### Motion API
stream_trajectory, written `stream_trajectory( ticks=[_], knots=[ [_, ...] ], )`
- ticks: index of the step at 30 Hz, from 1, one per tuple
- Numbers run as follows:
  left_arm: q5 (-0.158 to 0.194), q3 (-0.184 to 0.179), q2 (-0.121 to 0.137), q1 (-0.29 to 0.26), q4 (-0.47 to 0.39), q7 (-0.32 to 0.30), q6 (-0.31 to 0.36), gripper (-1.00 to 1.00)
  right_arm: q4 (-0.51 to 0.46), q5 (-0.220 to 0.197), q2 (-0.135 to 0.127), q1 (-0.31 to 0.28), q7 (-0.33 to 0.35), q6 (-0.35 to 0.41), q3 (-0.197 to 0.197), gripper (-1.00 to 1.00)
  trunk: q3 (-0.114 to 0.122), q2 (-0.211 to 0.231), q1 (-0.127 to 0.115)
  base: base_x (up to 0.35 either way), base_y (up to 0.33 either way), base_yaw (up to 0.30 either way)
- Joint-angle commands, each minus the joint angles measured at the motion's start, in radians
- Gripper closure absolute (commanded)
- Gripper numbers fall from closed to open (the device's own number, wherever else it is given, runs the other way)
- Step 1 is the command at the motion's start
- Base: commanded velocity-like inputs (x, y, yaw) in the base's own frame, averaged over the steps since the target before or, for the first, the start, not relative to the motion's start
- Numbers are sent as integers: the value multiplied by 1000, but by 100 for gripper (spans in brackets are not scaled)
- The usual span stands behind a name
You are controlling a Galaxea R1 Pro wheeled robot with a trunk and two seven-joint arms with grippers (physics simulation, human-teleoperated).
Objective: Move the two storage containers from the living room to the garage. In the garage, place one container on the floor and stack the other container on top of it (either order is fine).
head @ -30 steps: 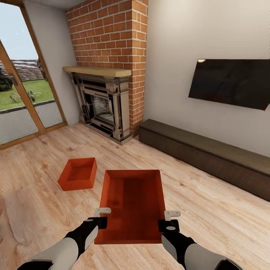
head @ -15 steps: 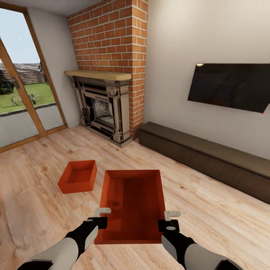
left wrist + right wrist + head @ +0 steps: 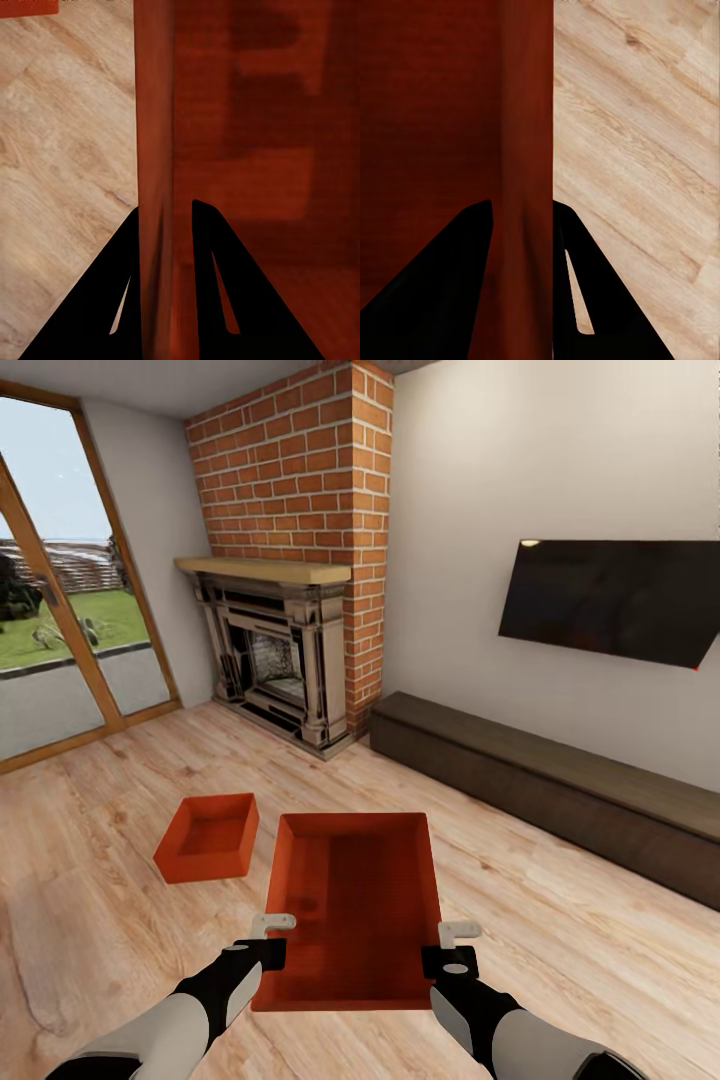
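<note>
The step in hand, as I judge it, is carrying the first storage container out of the living room: the held container [image 3: 358, 905] hangs clear of the wood-plank floor [image 3: 90, 880], gripped from both sides. The left pincer [image 3: 268, 940] is closed on the container's left wall, and the left wrist view shows that wall pinched between the two dark fingers [image 3: 210, 247], one outside, one inside. The right pincer [image 3: 452, 948] is closed on the right wall in the same way, and the right wrist view shows its fingers [image 3: 472, 247] straddling the wall, with the orange-red interior on one side and planks on the other.

From the head view, the held container sits at about 12 o'clock between the two pincers, its near end closer to me than they are and its far end reaching away toward the fireplace [image 3: 275, 655]. The second container [image 3: 208, 837] rests on the floor at about 11 o'clock, just beside the held one's far left corner but apart from it.

The next move probably calls for turning the base away from the fireplace and the dark low bench [image 3: 540, 780] toward the garage, keeping both grips even so the bin stays level.
</note>
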Motion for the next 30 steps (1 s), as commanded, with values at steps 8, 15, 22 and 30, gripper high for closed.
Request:
stream_trajectory(
  ticks=[8,15,22,30],
  knots=[
    [-17,51,14,-1,-4,14,7,100,12,-1,-1,-1,-8,-4,-9,100,11,-2,1,0,0,0],
    [-17,51,13,-1,-4,14,7,100,12,-1,-1,-1,-8,-4,-9,100,22,-2,1,0,0,0],
    [-17,51,14,-1,-4,14,7,100,12,-1,-1,-1,-8,-4,-9,100,33,-2,1,0,0,0],
    [-17,51,13,-1,-4,14,7,100,12,-1,-1,-1,-8,-4,-9,100,45,-2,1,0,0,0]
  ],
)
